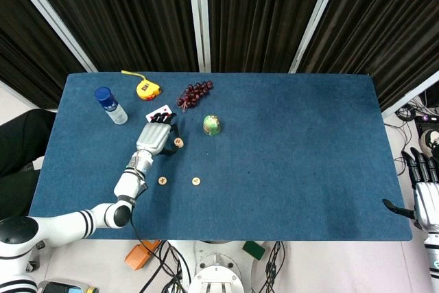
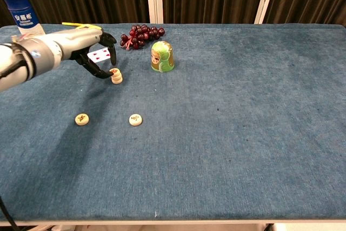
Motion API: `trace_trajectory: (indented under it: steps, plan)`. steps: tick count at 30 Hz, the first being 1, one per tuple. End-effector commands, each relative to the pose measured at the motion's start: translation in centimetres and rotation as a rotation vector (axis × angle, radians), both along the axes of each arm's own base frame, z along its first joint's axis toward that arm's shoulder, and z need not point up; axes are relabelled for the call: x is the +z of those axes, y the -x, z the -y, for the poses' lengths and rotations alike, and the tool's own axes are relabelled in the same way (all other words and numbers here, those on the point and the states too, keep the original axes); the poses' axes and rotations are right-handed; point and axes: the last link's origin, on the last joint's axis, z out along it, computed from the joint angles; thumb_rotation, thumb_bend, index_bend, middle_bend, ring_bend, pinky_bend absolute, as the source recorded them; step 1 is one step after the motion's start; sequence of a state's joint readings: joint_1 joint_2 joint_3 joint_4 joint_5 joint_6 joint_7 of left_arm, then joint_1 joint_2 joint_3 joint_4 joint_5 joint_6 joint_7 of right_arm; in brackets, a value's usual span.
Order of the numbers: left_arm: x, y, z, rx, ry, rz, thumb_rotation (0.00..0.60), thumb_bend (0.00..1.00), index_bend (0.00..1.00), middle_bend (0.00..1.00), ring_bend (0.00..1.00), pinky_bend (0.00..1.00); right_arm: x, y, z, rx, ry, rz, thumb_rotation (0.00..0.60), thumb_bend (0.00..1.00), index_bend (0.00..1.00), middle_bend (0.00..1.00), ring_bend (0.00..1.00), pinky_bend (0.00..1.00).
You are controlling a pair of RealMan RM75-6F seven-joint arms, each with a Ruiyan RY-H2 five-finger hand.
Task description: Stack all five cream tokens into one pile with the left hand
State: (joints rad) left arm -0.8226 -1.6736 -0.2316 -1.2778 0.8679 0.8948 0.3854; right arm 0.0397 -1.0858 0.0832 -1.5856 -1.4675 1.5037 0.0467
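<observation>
A short pile of cream tokens stands on the blue table left of centre, also seen as the pile from above. My left hand hovers just left of it, fingers curved and apart, tips close beside the top token and holding nothing; from above the left hand sits beside the pile. Two single cream tokens lie nearer the front: one token to the left and another token to its right. My right hand rests off the table's right edge, fingers spread.
A green doll stands right of the pile. Dark grapes, a playing card, a yellow tape measure and a blue-capped bottle line the back left. The table's blue cloth stretches right.
</observation>
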Motion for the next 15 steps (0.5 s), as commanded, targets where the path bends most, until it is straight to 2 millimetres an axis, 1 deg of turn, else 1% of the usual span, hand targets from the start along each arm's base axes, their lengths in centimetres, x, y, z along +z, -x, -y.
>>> trace_trajectory:
  steps: [1, 4, 5, 7, 11, 13, 15]
  plan:
    - [1.8, 0.9, 1.7, -0.031, -0.036, 0.040, 0.555, 0.28, 0.41, 0.05, 0.00, 0.00, 0.0, -0.1, 0.1, 0.005, -0.002, 0.001, 0.600, 0.06, 0.00, 0.00, 0.00, 0.00]
    - [2.9, 1.9, 3.7, -0.063, -0.046, 0.058, 0.553, 0.22, 0.41, 0.05, 0.00, 0.00, -0.1, -0.2, 0.1, 0.012, -0.004, -0.001, 0.600, 0.06, 0.00, 0.00, 0.00, 0.00]
    - [3.1, 2.2, 4.3, -0.072, -0.047, 0.061, 0.556, 0.19, 0.41, 0.05, 0.00, 0.00, -0.1, -0.3, 0.1, 0.015, -0.005, -0.001, 0.600, 0.06, 0.00, 0.00, 0.00, 0.00]
    - [3.3, 3.1, 5.8, -0.092, -0.041, 0.054, 0.559, 0.17, 0.41, 0.05, 0.00, 0.00, -0.2, -0.4, 0.1, 0.020, -0.007, -0.002, 0.600, 0.06, 0.00, 0.00, 0.00, 0.00]
    - [2.9, 4.2, 7.9, -0.114, -0.011, 0.040, 0.560, 0.16, 0.41, 0.05, 0.00, 0.00, -0.3, -0.5, 0.1, 0.029, -0.010, 0.001, 0.600, 0.06, 0.00, 0.00, 0.00, 0.00]
    - [2.5, 4.4, 8.7, -0.120, 0.013, 0.031, 0.559, 0.16, 0.41, 0.05, 0.00, 0.00, -0.4, -0.6, 0.0, 0.032, -0.012, 0.003, 0.600, 0.06, 0.00, 0.00, 0.00, 0.00]
    - [2.1, 4.6, 9.1, -0.124, 0.029, 0.015, 0.555, 0.18, 0.41, 0.05, 0.00, 0.00, -0.5, -0.6, 0.0, 0.034, -0.012, 0.003, 0.600, 0.06, 0.00, 0.00, 0.00, 0.00]
